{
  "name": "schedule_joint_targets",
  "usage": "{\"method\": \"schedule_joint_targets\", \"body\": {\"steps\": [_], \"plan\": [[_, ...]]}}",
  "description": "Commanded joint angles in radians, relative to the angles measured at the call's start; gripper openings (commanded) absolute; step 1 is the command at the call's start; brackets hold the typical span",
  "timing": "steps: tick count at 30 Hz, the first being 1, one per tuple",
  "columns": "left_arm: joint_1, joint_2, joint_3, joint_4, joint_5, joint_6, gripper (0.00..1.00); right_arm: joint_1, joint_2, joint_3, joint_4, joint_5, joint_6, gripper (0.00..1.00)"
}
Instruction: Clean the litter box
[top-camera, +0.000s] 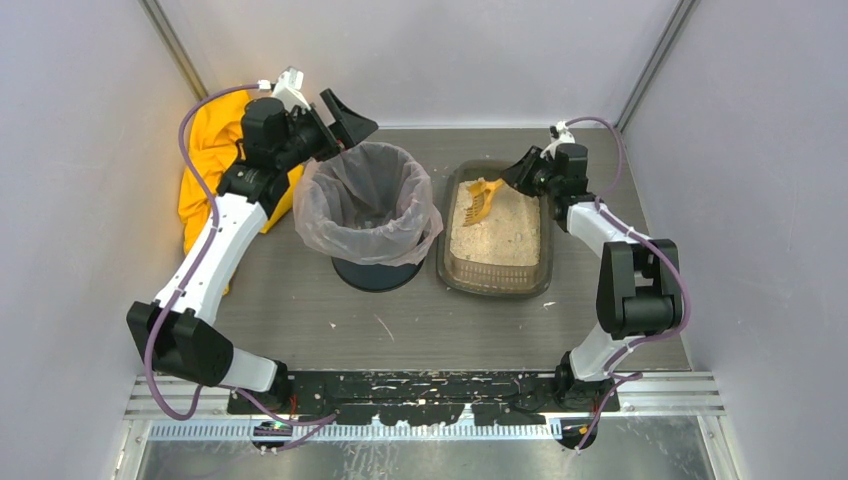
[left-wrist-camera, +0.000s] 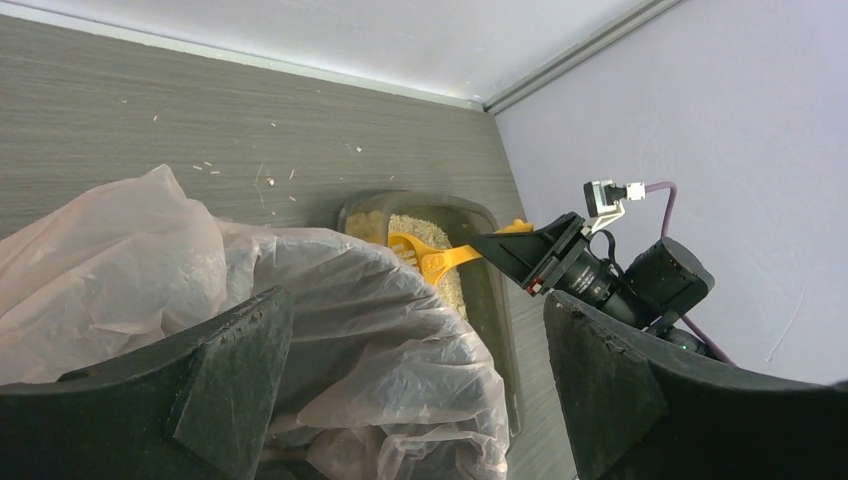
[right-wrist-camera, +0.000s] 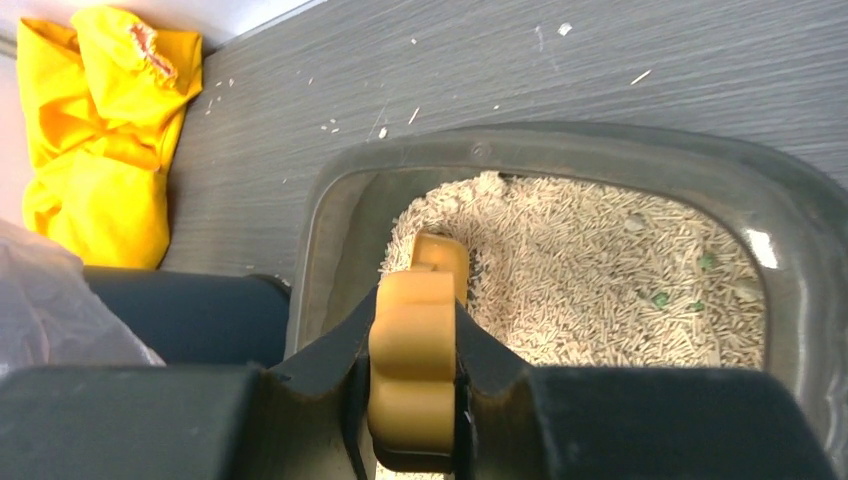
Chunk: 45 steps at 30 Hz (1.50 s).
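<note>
- From the top camera, we see the litter box (top-camera: 495, 289) on the table (top-camera: 300, 300), right of centre, just beside the bin (top-camera: 375, 275) with its clear bag liner (top-camera: 318, 215).
- The right gripper (top-camera: 522, 172) is clamped on the handle of the orange scoop (top-camera: 481, 198), whose head sits over the far left corner of the litter.
- The left gripper (top-camera: 345, 120) hangs above the bin's far left rim with its jaws spread and nothing between them. A yellow cloth (top-camera: 210, 150) lies behind it.
- Our worry here is the carry to the bin. The scoop must cross both rims, and any tilt would shed litter onto the table.
- From the left wrist, we see the liner bunched loosely below the spread jaws. A slack fold could flop across the opening and bounce a dumped load out. The left arm could also be struck if the right arm swings in.
- From the right wrist, the handle is pinched between the two fingers, held only at its end. A loaded head could twist it in the grip.
- A few green bits (right-wrist-camera: 658, 298) lie toward the right of the litter, well apart from the scoop. Digging hard could shove the light tray.
</note>
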Motion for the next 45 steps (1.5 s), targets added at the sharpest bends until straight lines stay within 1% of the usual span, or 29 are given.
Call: {"method": "schedule_joint_targets", "body": {"steps": [1,5,8,11,16,23,28,33,37,41,45], "plan": [[0.001,-0.056,-0.014,0.072,0.022,-0.014,0.95,0.016,-0.020,-0.044,-0.045,-0.135,0.030,0.01],[0.001,-0.068,-0.029,0.074,0.022,-0.016,0.95,-0.005,-0.039,-0.069,-0.022,-0.152,0.070,0.01],[0.001,-0.074,-0.037,0.080,0.022,-0.017,0.95,-0.040,-0.051,-0.098,0.046,-0.195,0.138,0.01],[0.001,-0.077,-0.044,0.087,0.026,-0.021,0.95,-0.114,-0.074,-0.118,0.084,-0.226,0.188,0.01],[0.001,-0.071,-0.051,0.110,0.039,-0.037,0.94,-0.186,-0.124,-0.145,0.129,-0.268,0.254,0.01],[0.000,-0.057,-0.055,0.145,0.053,-0.058,0.94,-0.217,-0.179,-0.181,0.141,-0.290,0.290,0.01],[0.000,-0.059,-0.061,0.148,0.055,-0.060,0.94,-0.253,-0.202,-0.213,0.205,-0.344,0.349,0.01],[0.000,-0.061,-0.058,0.147,0.057,-0.060,0.94,-0.311,-0.243,-0.238,0.220,-0.398,0.364,0.01],[-0.001,-0.054,-0.048,0.148,0.060,-0.060,0.94,-0.367,-0.273,-0.264,0.272,-0.453,0.413,0.01],[-0.009,-0.039,-0.033,0.150,0.065,-0.059,0.94,-0.397,-0.293,-0.281,0.319,-0.502,0.464,0.01],[-0.017,-0.022,-0.010,0.148,0.070,-0.056,0.94,-0.413,-0.315,-0.308,0.303,-0.515,0.451,0.01]]}}
